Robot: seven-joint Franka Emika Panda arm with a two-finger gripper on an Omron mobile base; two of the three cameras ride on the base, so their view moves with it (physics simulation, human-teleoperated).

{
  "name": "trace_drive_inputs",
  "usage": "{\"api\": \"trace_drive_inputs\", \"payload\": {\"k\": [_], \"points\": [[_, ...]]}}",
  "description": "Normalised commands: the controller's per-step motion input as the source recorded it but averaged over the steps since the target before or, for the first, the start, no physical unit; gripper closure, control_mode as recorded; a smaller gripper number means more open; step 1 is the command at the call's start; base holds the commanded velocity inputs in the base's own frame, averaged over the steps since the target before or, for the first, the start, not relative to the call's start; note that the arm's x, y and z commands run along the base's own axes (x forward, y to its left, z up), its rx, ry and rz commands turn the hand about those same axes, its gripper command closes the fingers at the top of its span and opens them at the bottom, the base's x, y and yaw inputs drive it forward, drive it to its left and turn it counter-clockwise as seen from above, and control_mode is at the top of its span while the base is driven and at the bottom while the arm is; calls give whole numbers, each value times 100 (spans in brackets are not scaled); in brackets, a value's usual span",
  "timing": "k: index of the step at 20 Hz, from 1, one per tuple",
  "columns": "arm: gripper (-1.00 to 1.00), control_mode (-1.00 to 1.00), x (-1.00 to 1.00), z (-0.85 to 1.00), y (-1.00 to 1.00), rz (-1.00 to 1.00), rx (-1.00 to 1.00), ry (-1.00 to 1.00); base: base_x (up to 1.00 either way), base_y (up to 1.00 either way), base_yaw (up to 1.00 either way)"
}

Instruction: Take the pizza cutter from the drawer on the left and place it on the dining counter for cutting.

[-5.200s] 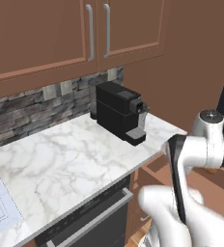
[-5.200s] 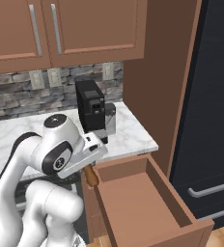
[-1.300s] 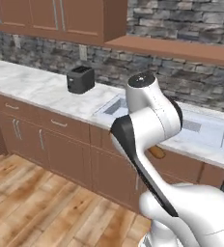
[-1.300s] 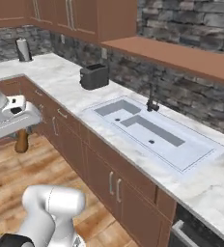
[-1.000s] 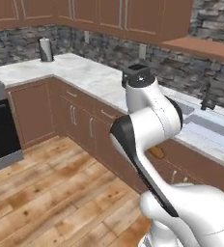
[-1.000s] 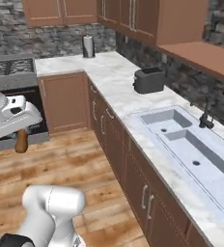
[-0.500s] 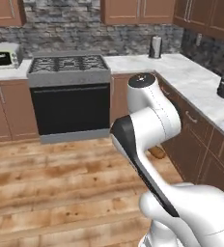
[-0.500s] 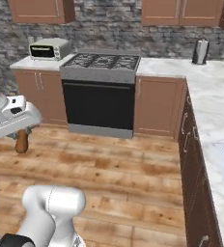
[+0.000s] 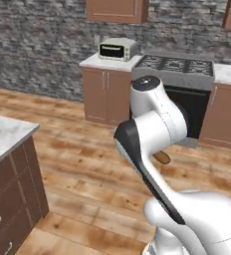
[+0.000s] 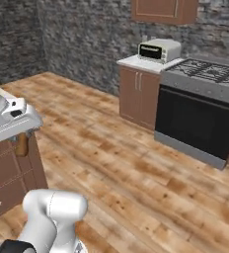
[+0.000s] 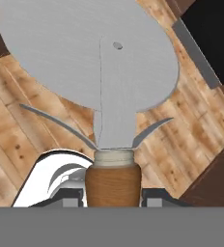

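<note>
My end effector carries the pizza cutter over the wooden floor.
Left base view: the dining counter (image 9: 8,130) lies close by to my left, and the brown handle pokes out below my arm. Right base view: the handle hangs under my end effector (image 10: 21,136), against the counter's drawer fronts. Hand view: my fingers (image 11: 71,195) are clamped on the pizza cutter (image 11: 87,55), blade pointing ahead.
</note>
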Motion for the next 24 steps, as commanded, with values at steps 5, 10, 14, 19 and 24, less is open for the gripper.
{"api": "trace_drive_inputs", "payload": {"k": [5,10,14,19,24], "points": [[100,100,0,0,0,0,0,0,7,3,79],[100,100,0,0,0,0,0,0,26,10,78],[100,100,0,0,0,0,0,0,37,4,75],[100,100,0,0,0,0,0,0,72,0,62],[100,100,0,0,0,0,0,0,60,1,60]]}}
